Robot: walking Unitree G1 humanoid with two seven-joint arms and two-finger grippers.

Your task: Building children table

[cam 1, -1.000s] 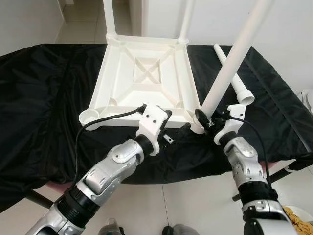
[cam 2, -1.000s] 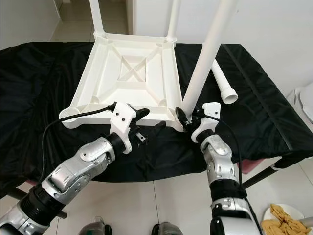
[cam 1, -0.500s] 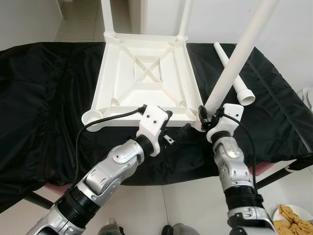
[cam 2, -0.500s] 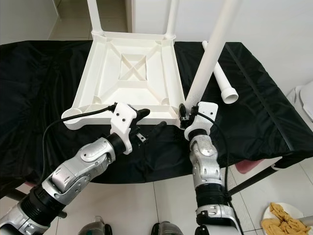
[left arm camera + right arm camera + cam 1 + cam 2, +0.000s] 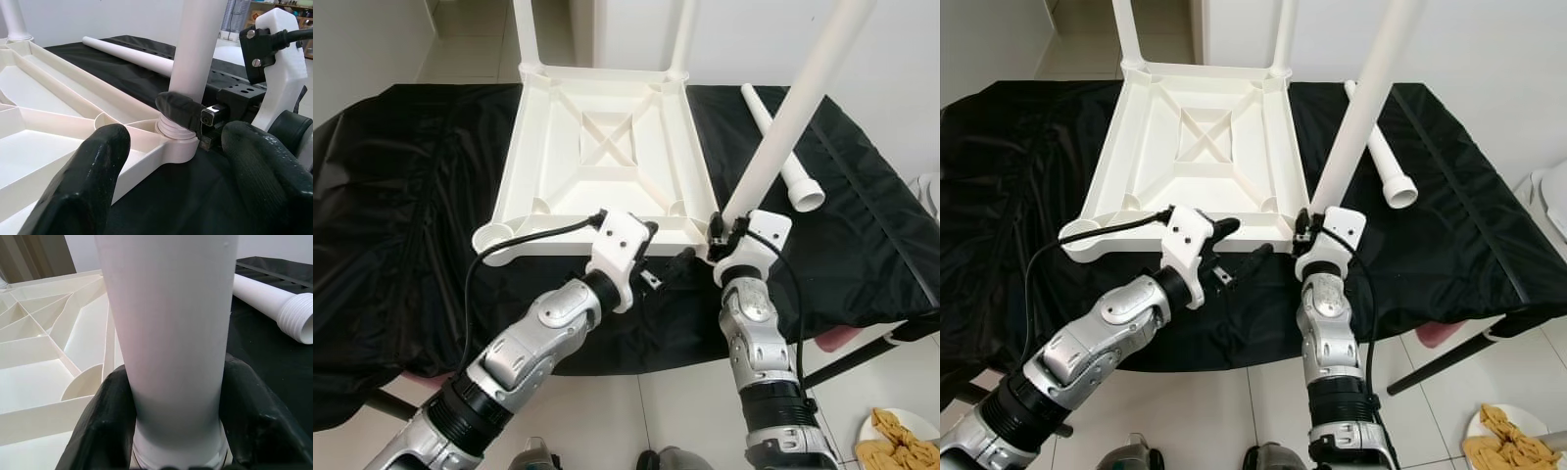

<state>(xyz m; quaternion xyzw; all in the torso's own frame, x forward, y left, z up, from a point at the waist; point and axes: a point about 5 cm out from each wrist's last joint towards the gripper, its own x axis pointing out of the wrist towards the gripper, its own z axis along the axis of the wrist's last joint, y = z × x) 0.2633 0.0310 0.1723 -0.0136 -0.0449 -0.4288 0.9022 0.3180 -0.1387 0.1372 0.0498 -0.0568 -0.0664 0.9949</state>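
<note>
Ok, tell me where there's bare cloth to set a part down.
Bare black cloth lies to the robot's left of the upturned tabletop, and to the right beyond the loose leg. The near edge is crowded: left pincer, and right pincer clamped on the tilted leg.

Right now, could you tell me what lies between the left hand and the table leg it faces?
Only bare black cloth and the table's corner socket, seen in the left wrist view.

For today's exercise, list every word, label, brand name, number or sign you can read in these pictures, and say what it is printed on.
None: no readable text shows in any view.
The upturned white table top, the leg held by the right gripper, the spare leg, the black cloth and the left gripper all appear unmarked.
</note>
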